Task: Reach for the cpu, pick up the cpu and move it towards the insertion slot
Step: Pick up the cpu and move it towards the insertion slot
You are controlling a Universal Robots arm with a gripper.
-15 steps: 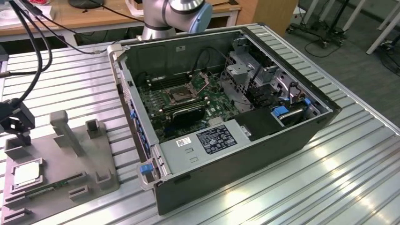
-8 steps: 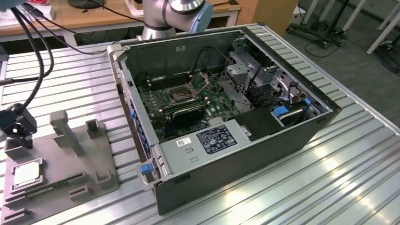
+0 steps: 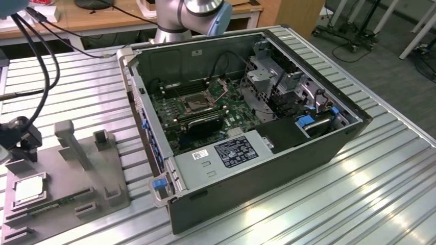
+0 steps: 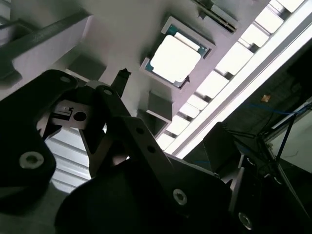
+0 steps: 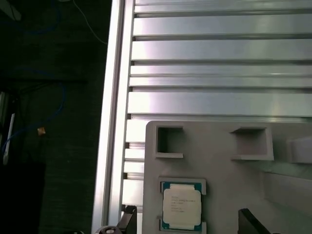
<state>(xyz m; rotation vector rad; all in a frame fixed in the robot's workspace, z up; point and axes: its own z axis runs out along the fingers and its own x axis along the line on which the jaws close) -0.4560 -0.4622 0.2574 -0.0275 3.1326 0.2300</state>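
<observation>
While wrist views show cpu point(image 4: 175, 59) point(image 5: 181, 206), exterior view adds insertion slot point(image 3: 193, 104).

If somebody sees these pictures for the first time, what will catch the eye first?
The big open computer case on the slatted metal table dominates the exterior view, its green motherboard and the insertion slot laid bare. At that view's left the cpu shines silvery on a grey holder tray, and in the first wrist view the open claw hangs over it, a fingertip on either side.
</observation>
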